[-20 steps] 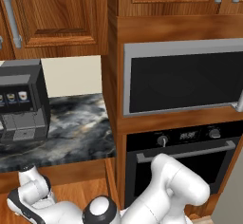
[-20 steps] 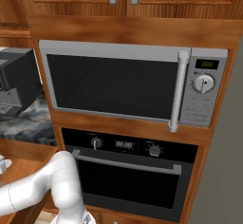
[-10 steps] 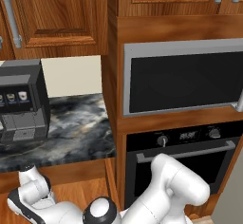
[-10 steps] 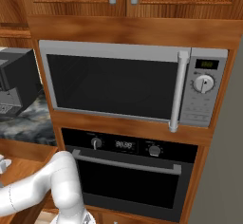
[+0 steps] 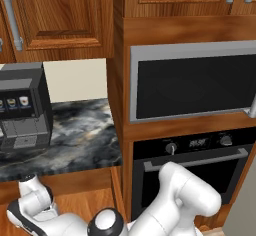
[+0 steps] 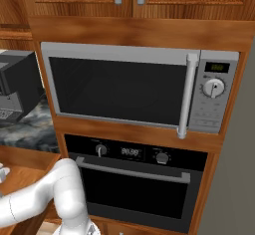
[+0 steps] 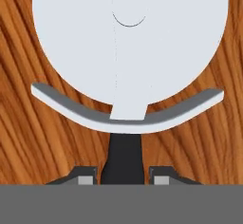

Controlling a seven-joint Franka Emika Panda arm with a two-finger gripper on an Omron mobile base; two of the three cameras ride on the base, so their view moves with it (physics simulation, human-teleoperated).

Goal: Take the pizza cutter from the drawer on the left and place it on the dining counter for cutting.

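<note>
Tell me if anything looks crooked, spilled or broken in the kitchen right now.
Nothing stands out. The pizza cutter lies flat on the wooden drawer floor; the coffee machine stands upright, and the microwave and oven doors are closed.

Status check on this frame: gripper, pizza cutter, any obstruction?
Gripper low in the drawer, fingertips close on either side of the pizza cutter handle. Cutter flat on the wood, not lifted. Nothing else beside it.
</note>
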